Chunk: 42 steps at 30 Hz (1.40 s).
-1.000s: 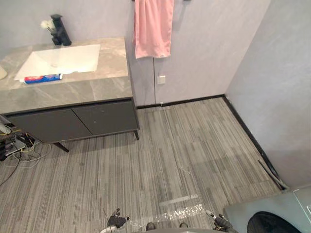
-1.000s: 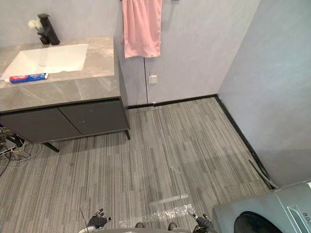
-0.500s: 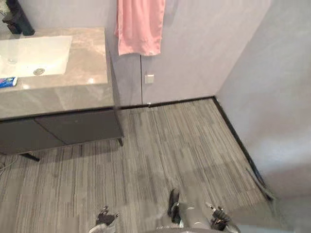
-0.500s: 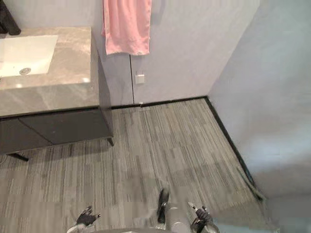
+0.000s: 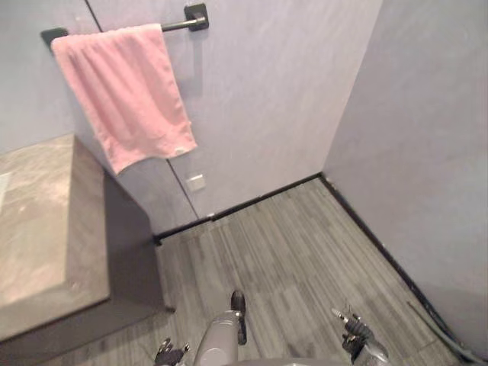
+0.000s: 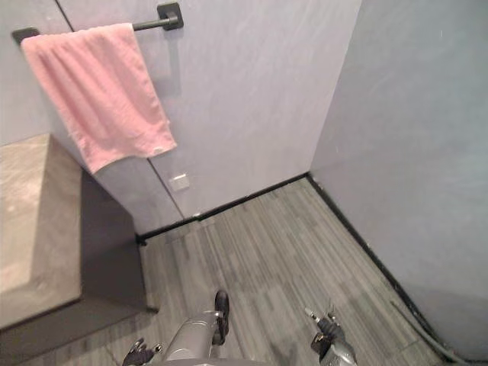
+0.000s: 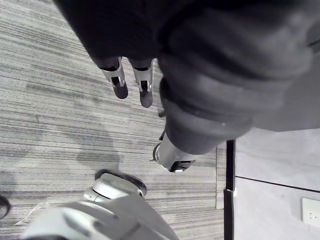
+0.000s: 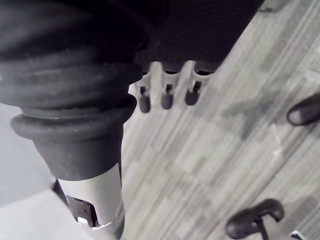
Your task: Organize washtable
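The washtable's grey stone top (image 5: 38, 229) reaches in from the left edge, with its dark cabinet side (image 5: 130, 244) facing the floor. Nothing lies on the part of the top that shows. My left hand (image 5: 169, 353) hangs low at the bottom edge, well short of the cabinet. Its fingers (image 7: 120, 82) are relaxed over the floor and hold nothing. My right hand (image 5: 352, 332) hangs at the lower right, its fingers (image 8: 167, 97) straight and empty above the floor.
A pink towel (image 5: 126, 95) hangs from a black rail (image 5: 179, 23) on the wall beside the washtable. A white wall socket (image 5: 196, 181) sits below it. Striped grey floor (image 5: 305, 252) runs to the room corner, edged by a black skirting (image 5: 252, 202).
The camera has swung right and up: sink, tap and toothpaste have left the picture, and the towel rail has come in. Both hands still hang low and empty.
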{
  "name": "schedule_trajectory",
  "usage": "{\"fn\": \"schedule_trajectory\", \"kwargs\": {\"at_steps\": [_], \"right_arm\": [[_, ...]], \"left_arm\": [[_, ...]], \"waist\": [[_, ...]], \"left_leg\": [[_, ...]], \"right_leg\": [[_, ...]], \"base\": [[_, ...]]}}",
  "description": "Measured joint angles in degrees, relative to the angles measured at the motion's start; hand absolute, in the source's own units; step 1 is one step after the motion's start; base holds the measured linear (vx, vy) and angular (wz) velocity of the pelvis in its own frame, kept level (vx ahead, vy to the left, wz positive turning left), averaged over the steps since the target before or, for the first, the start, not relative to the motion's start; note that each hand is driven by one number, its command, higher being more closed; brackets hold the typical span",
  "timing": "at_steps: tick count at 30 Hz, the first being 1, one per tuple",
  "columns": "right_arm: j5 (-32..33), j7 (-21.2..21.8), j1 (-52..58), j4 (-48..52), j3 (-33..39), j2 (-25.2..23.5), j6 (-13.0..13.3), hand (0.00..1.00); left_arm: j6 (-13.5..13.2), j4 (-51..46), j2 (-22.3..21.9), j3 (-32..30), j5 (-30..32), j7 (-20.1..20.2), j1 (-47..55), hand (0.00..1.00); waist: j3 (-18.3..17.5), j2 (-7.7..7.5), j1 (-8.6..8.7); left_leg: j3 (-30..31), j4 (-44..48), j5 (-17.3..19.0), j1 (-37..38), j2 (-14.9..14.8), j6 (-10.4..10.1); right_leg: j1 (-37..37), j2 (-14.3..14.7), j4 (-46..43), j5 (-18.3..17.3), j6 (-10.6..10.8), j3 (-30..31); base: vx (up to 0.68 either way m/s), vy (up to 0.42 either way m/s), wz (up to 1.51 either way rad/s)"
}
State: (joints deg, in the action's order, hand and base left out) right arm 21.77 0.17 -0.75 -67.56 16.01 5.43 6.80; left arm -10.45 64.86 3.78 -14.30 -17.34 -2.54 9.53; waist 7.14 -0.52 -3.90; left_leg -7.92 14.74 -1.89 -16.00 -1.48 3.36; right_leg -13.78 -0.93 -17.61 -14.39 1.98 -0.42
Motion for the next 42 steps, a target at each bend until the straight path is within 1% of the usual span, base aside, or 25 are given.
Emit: {"fn": "schedule_trajectory", "kwargs": {"at_steps": [1,2,3,4,7,8,9,10,11,12,13,14,15,17,19,20,22,23,24,25,26,29,31,36,42], "right_arm": [[0.0,0.1,0.0,-1.3,1.5,-0.7,0.0,0.00],[0.2,0.1,0.3,-1.3,2.3,-1.4,0.0,0.00],[0.2,0.2,1.0,-1.4,2.3,-1.9,0.0,0.00],[0.1,0.2,2.1,-1.3,2.2,-2.4,0.0,0.00],[0.1,0.5,3.1,-1.1,2.4,-3.0,0.0,0.00],[0.0,0.7,2.9,-0.6,2.5,-2.9,0.1,0.00],[0.2,0.9,3.1,-0.4,2.6,-2.9,0.4,0.00],[0.2,1.0,3.1,-0.4,2.8,-3.0,0.5,0.00],[0.2,1.0,3.1,-0.4,3.3,-3.0,0.5,0.00],[0.1,1.0,3.5,-0.6,3.2,-3.0,0.5,0.00],[0.1,1.0,3.5,-0.7,3.2,-3.1,0.4,0.00],[0.3,1.0,4.4,-0.9,3.4,-3.2,0.3,0.00],[0.1,1.0,4.5,-0.7,3.2,-2.4,0.3,0.00],[0.1,0.9,4.5,-0.4,2.8,-1.9,0.4,0.00],[0.2,0.8,4.3,0.0,2.1,-1.6,0.5,0.00],[0.3,0.6,3.8,0.0,2.1,-1.9,0.5,0.00],[0.9,-0.1,3.7,0.3,2.3,-1.7,0.7,0.00],[2.2,-0.3,3.4,1.4,2.5,-1.4,1.1,0.00],[3.9,-0.4,3.1,2.3,2.6,-0.1,1.9,0.00],[6.1,-0.5,2.5,3.6,2.6,1.1,2.3,0.00],[8.0,-0.6,1.8,3.8,2.7,1.8,2.8,0.00],[11.5,-1.2,2.5,3.7,2.6,1.0,3.1,0.00],[11.4,-1.2,2.8,3.8,2.2,0.8,3.1,0.00],[10.1,-1.1,3.9,4.2,1.0,0.7,3.1,0.00],[6.8,0.2,5.6,4.2,0.7,0.7,2.8,0.00]], "left_arm": [[0.0,0.6,0.6,-1.2,0.0,0.0,0.0,0.00],[0.2,1.1,0.7,-1.1,0.0,0.0,0.0,0.00],[0.3,1.5,1.0,-1.0,0.0,0.0,-0.1,0.00],[0.3,1.6,1.0,-0.7,0.0,0.0,0.0,0.00],[0.3,1.4,0.8,0.2,0.0,0.0,-0.8,0.00],[0.2,1.3,0.7,0.2,0.0,0.0,-1.7,0.00],[0.1,0.9,0.2,0.2,0.0,0.0,-3.2,0.00],[0.1,0.8,0.0,0.1,0.1,0.0,-3.5,0.00],[0.0,0.7,-0.2,0.0,0.1,-0.2,-4.0,0.00],[0.0,0.4,-0.3,-1.0,0.2,-0.3,-4.0,0.00],[0.0,0.2,-0.3,-1.6,0.2,-0.3,-4.0,0.00],[0.0,-0.1,-0.4,-2.4,0.2,-0.5,-4.1,0.00],[-0.1,-0.4,-2.3,-3.6,0.2,-0.9,-4.2,0.00],[-0.2,-1.0,-4.4,-4.1,0.1,-1.3,-4.6,0.00],[-0.2,-1.2,-4.8,-4.0,0.0,-1.4,-5.5,0.00],[-0.3,-1.3,-4.4,-3.2,-0.1,-1.7,-6.3,0.00],[-1.3,-1.9,-3.5,0.2,-0.1,-2.5,-6.2,0.00],[-1.4,-2.9,-3.4,1.5,-0.1,-2.8,-6.5,0.00],[-1.6,-4.0,-3.3,2.7,-0.5,-3.0,-6.8,0.00],[-2.2,-5.4,-3.4,2.9,-1.0,-3.3,-7.2,0.00],[-2.4,-6.6,-3.0,2.9,-2.2,-3.9,-7.5,0.00],[-3.5,-16.2,0.4,2.2,-4.7,-5.5,-6.4,0.00],[-3.8,-20.8,2.4,1.2,-4.7,-5.9,-6.3,0.00],[-5.8,-40.7,6.7,-4.8,-2.1,-8.1,-5.8,0.00],[-6.8,-49.8,9.7,-7.7,2.4,-9.2,-5.8,0.00]], "waist": [[0.6,-1.06,0.00],[0.8,-1.89,0.38],[0.9,-2.22,0.81],[1.8,-1.61,1.52],[1.9,-0.48,2.26],[1.8,-0.41,3.03],[1.4,0.06,3.15],[1.3,0.20,3.16],[1.2,0.18,3.18],[0.7,-0.56,3.27],[0.3,-1.12,3.28],[-0.4,-1.52,3.43],[-1.2,0.34,3.24],[-1.4,1.71,3.46],[-1.1,1.53,3.50],[-0.9,1.39,3.57],[-0.5,0.24,4.34],[-0.7,0.24,4.80],[-1.4,1.02,4.72],[-1.6,2.74,4.70],[-1.7,3.37,4.74],[-2.1,1.36,4.55],[-2.4,0.97,4.61],[-2.9,1.78,4.74],[-3.5,2.38,4.62]], "left_leg": [[-0.3,-0.3,2.1,3.6,1.4,0.2],[0.0,-0.4,4.1,6.4,2.6,0.7],[0.6,-0.4,5.8,9.1,3.7,1.2],[2.0,-3.0,7.8,16.5,4.6,1.4],[4.9,-7.5,8.5,23.0,4.1,1.5],[6.7,-8.3,9.3,24.1,3.4,1.2],[8.5,-8.3,11.2,24.2,2.0,0.6],[9.0,-8.3,11.7,24.3,1.5,0.2],[9.9,-8.0,12.7,24.6,0.6,-1.1],[11.2,-6.5,14.7,24.8,0.4,-2.6],[11.7,-6.0,15.7,24.9,0.4,-3.1],[12.9,-5.5,16.8,26.0,-0.4,-4.3],[12.7,-5.1,16.3,26.5,-2.7,-5.8],[12.8,-2.8,15.6,26.1,-4.4,-7.0],[13.1,2.5,14.6,23.4,-5.4,-8.7],[9.9,5.4,14.5,22.5,-6.4,-9.7],[0.6,4.7,14.6,21.9,-8.8,-9.7],[-4.2,2.8,14.4,20.7,-9.4,-9.7],[-7.1,-0.1,12.9,19.1,-9.6,-10.0],[-7.7,-3.2,7.1,16.8,-9.4,-9.9],[-7.8,-4.5,7.9,16.6,-9.2,-9.7],[-6.4,-10.6,4.8,18.3,-6.3,-8.8],[-6.3,-12.2,4.0,18.8,-5.6,-8.6],[-5.2,-15.4,1.8,19.1,-4.5,-8.0],[-5.0,-19.3,-0.2,20.8,-4.4,-8.0]], "right_leg": [[4.7,-1.2,-15.2,2.3,4.1,0.6],[8.6,-2.5,-26.1,5.4,9.2,1.1],[11.4,-4.3,-34.6,5.8,9.7,0.5],[14.9,-7.9,-41.5,3.5,4.5,-3.6],[18.5,-9.2,-36.1,0.7,2.9,-7.3],[20.5,-8.7,-29.2,-0.3,2.9,-7.6],[22.4,-6.8,-16.8,0.1,3.2,-5.9],[22.8,-5.8,-11.7,0.7,3.6,-4.9],[23.1,-4.1,-1.6,3.5,3.4,-1.2],[23.1,-3.5,6.1,7.8,3.1,2.2],[23.1,-3.5,6.9,10.1,3.4,2.7],[22.2,-3.6,5.9,16.0,2.8,1.9],[21.1,-2.3,4.7,14.1,1.1,-1.0],[19.3,-1.5,4.7,12.3,-0.3,-3.9],[16.7,-1.7,5.6,11.5,-1.5,-7.2],[13.1,-2.4,7.3,11.3,-1.9,-9.5],[8.9,-3.6,9.5,11.2,-2.0,-12.9],[8.5,-4.3,10.4,11.2,-1.9,-14.5],[9.0,-4.5,11.1,10.9,-1.5,-15.6],[9.4,-4.0,11.6,10.0,-0.1,-16.3],[9.6,-4.1,12.0,9.5,0.4,-16.4],[9.7,-5.3,11.9,9.5,0.7,-17.3],[9.7,-5.6,12.0,9.5,0.7,-17.4],[9.8,-6.0,13.0,9.8,1.2,-18.2],[9.7,-5.5,13.5,10.3,1.0,-18.2]], "base": [[0.59,0.198,0.05],[0.56,0.171,0.22],[0.75,0.200,0.49],[0.63,0.147,0.46],[0.41,0.027,0.50],[0.49,-0.087,0.86],[0.31,-0.075,0.70],[0.32,-0.114,0.56],[0.43,-0.218,0.49],[0.52,-0.283,0.53],[0.59,-0.362,0.74],[0.53,-0.322,0.79],[0.53,-0.312,0.75],[0.46,-0.278,0.67],[0.34,-0.248,0.91],[0.24,-0.186,0.96],[0.18,-0.147,1.09],[0.07,-0.057,0.94],[0.06,0.015,0.70],[0.08,0.048,0.50],[0.08,0.074,0.44],[0.03,0.073,0.33],[0.01,0.056,0.12],[-0.02,0.012,0.10],[-0.04,-0.008,0.02]]}}
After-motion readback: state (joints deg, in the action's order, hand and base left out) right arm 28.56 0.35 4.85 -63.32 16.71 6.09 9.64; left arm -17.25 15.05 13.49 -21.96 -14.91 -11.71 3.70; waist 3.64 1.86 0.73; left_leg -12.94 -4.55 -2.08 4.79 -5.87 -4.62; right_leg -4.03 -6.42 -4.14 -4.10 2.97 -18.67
